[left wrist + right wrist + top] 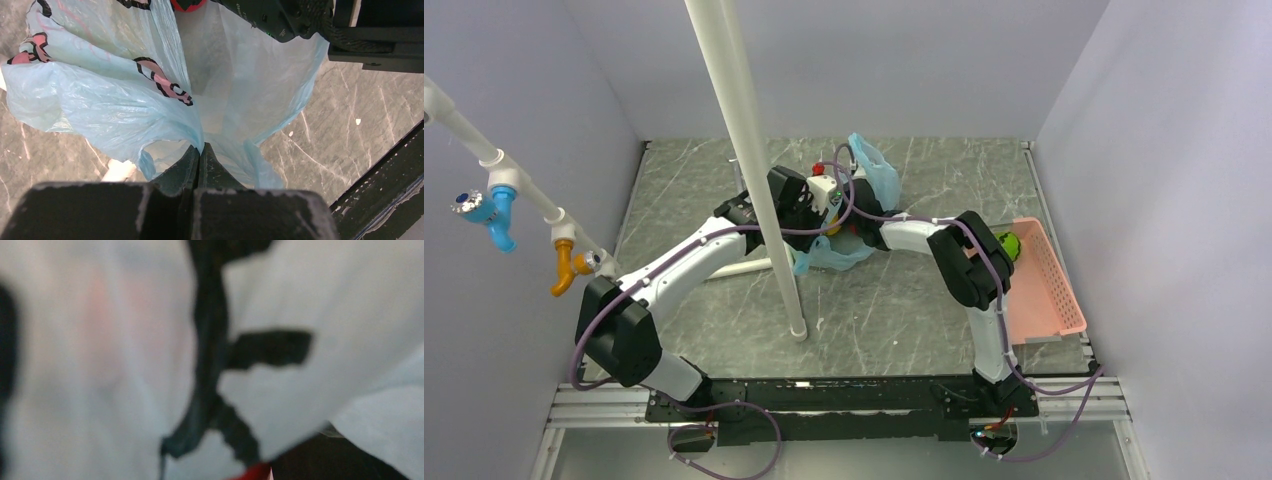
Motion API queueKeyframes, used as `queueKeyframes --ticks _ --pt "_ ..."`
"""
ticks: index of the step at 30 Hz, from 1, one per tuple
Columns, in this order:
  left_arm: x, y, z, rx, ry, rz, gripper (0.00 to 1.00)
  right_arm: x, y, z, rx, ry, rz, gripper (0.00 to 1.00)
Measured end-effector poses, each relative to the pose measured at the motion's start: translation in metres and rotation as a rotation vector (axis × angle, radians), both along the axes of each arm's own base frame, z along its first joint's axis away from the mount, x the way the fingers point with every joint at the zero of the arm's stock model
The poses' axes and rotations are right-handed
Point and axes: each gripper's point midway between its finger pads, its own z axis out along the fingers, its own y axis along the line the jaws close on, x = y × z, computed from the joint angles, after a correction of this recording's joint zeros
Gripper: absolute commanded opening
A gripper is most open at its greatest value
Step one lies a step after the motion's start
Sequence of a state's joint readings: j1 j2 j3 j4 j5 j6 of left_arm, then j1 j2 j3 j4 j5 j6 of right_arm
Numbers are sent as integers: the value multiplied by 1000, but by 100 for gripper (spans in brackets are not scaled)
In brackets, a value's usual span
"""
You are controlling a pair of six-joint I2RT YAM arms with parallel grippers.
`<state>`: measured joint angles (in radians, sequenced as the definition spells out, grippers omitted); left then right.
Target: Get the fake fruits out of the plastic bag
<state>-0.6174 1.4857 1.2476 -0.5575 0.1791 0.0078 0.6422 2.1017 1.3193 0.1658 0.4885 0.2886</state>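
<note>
The light blue-green plastic bag (871, 172) lies at mid-table, its film filling the left wrist view (100, 95). My left gripper (200, 150) is shut on a fold of the bag's film; in the top view it sits at the bag's near side (809, 215). My right gripper (860, 210) reaches into the bag from the right. Its wrist view shows only blurred film with dark print (215, 355) and a red sliver (252, 472); its fingers do not show. A red fruit (819, 167) shows inside the bag and at the top of the left wrist view (187, 4). A green fruit (1009, 245) lies on the pink tray.
The flat pink slotted tray (1049, 290) lies at the right edge of the table. A white pole (754, 170) stands in front of the arms, with a white tube (744, 268) lying at its foot. Grey walls close in left, back and right.
</note>
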Motion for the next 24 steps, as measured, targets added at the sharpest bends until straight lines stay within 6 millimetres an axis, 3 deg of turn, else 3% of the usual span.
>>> queueKeyframes --ticks 5,11,14,19,24 --pt "0 0 0 1 0 -1 0 -1 0 2 1 1 9 22" --pt "-2 -2 0 0 -1 -15 0 -30 -4 9 7 38 63 1" --pt "-2 -3 0 -1 -1 -16 0 -52 -2 29 33 31 107 0" --pt "-2 -3 0 -2 -3 -16 0 -86 8 80 157 -25 213 0" --pt "0 -4 5 -11 -21 -14 0 -112 5 97 224 -33 286 0"
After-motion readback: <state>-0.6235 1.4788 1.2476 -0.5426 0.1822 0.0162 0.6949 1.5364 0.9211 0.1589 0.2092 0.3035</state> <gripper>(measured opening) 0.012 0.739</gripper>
